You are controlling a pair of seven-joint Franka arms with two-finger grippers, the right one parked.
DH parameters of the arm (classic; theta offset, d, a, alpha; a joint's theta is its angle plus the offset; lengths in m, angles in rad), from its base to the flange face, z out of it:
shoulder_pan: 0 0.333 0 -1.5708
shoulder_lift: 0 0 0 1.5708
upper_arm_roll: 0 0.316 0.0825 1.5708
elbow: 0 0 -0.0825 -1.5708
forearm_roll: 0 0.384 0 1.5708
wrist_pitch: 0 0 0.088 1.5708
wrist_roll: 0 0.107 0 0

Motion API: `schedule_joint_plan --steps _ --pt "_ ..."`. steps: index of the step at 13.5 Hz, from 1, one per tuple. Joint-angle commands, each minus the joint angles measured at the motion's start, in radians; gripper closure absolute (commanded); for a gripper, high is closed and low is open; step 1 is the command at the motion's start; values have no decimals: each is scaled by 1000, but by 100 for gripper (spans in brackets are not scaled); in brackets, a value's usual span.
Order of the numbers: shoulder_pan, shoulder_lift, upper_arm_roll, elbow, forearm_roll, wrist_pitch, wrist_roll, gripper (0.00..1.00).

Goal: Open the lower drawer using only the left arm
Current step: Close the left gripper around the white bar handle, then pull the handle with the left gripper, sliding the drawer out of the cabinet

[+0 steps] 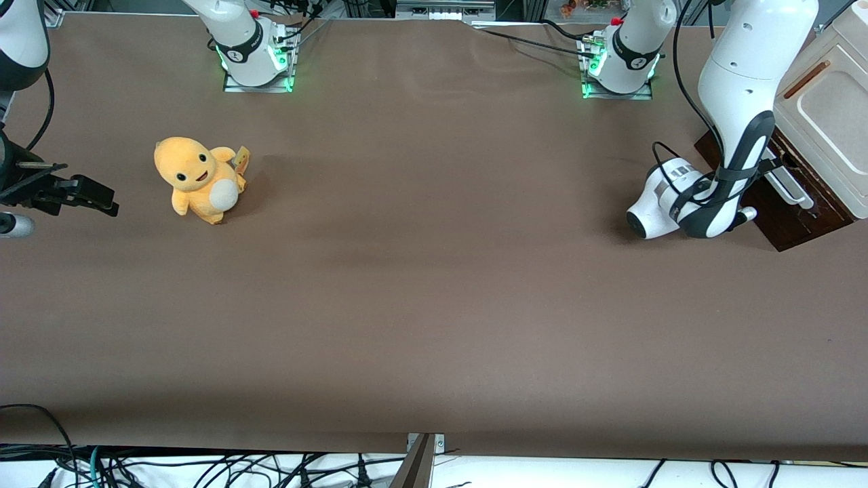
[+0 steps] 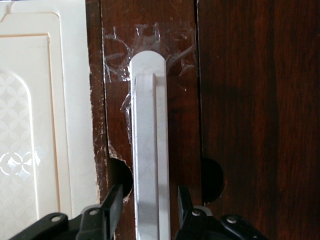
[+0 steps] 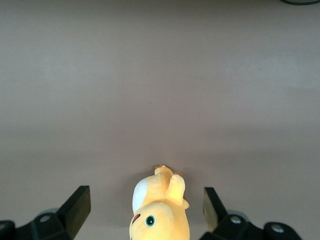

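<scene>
The lower drawer (image 1: 793,227) shows its dark brown front at the working arm's end of the table, low under a cream cabinet. Its long white-silver bar handle (image 1: 795,188) runs along the front. The left arm (image 1: 739,88) reaches down to it, wrist level with the drawer. My gripper (image 1: 770,181) sits right at the handle. In the left wrist view the gripper (image 2: 148,202) is open. Its two black fingers (image 2: 114,201) stand on either side of the handle (image 2: 147,150), with a gap on each side. The drawer front (image 2: 180,100) lies flush with the dark wood beside it.
The cream cabinet (image 1: 831,115) with its pale panel (image 2: 40,125) stands above the drawer. An orange plush toy (image 1: 198,179) sits on the brown table (image 1: 434,285) toward the parked arm's end. Two arm bases with green lights stand farthest from the front camera.
</scene>
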Motion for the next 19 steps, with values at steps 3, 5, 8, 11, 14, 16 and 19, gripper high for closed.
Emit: schedule_joint_plan --steps 3,5,8,11,14,16,19 --pt "3 -18 -6 3 15 2 19 87" --pt "3 -16 -6 3 15 3 19 94" --pt "0 -18 -6 3 12 3 19 94" --pt "-6 -18 -6 3 9 3 17 94" --pt "-8 -18 -27 5 -6 0 17 94" --pt "-8 -18 -30 5 -6 -1 17 94" --pt "-9 -19 -36 5 -15 -3 17 94"
